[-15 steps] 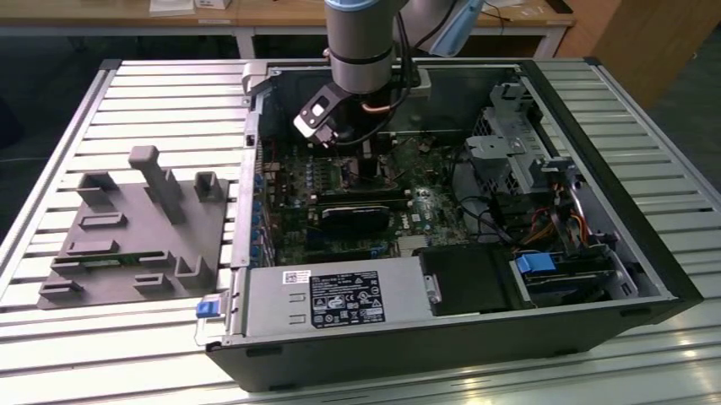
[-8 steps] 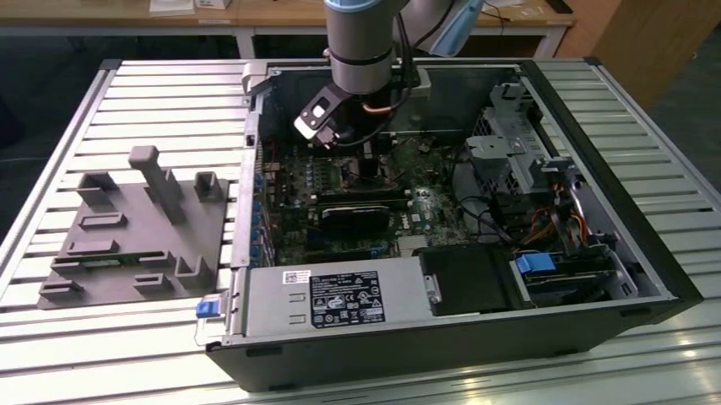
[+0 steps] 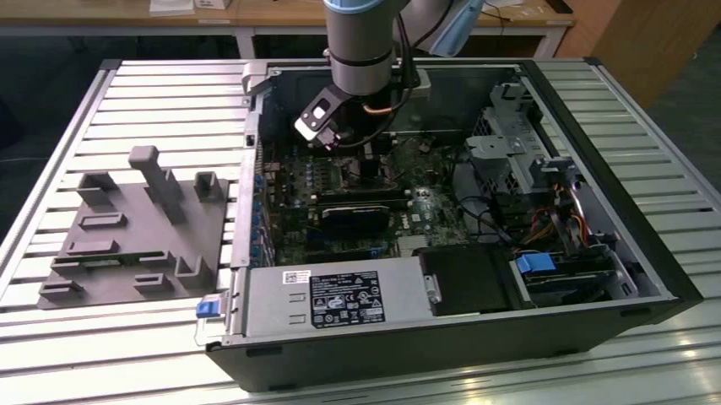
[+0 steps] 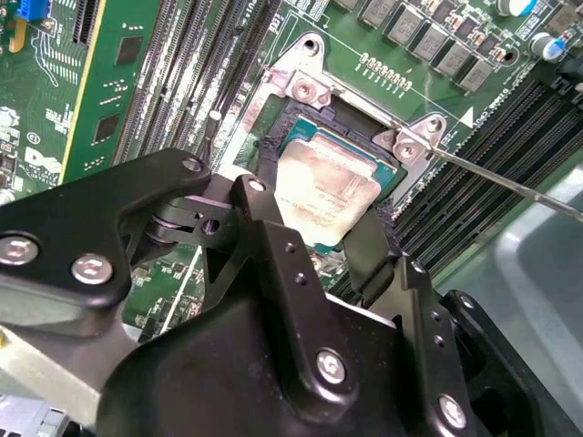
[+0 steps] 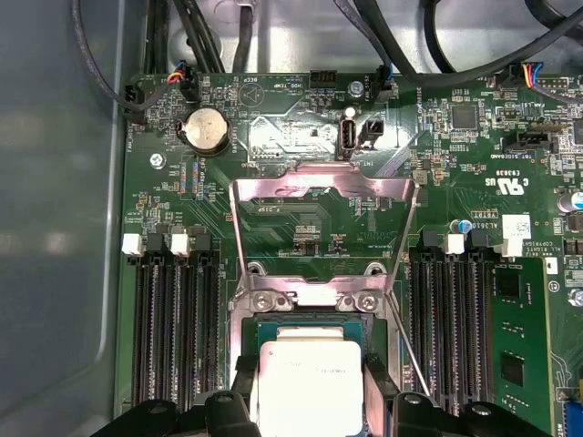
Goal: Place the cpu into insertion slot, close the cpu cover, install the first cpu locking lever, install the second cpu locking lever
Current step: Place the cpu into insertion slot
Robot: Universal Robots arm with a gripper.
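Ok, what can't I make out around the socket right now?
Second wrist view: the gripper covers the near edge of the cpu, so seating in the insertion slot is unclear.
First wrist view: the picture's edge cuts off part of the cpu.
Second wrist view: the far end of the locking lever runs out of frame.

Grey fixture block [image 3: 135,228] on the slatted table [image 3: 169,101], beside the open computer case [image 3: 451,354].

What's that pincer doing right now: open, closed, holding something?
Pincer: closed on the square silver chip, gripping it from two sides at its socket.
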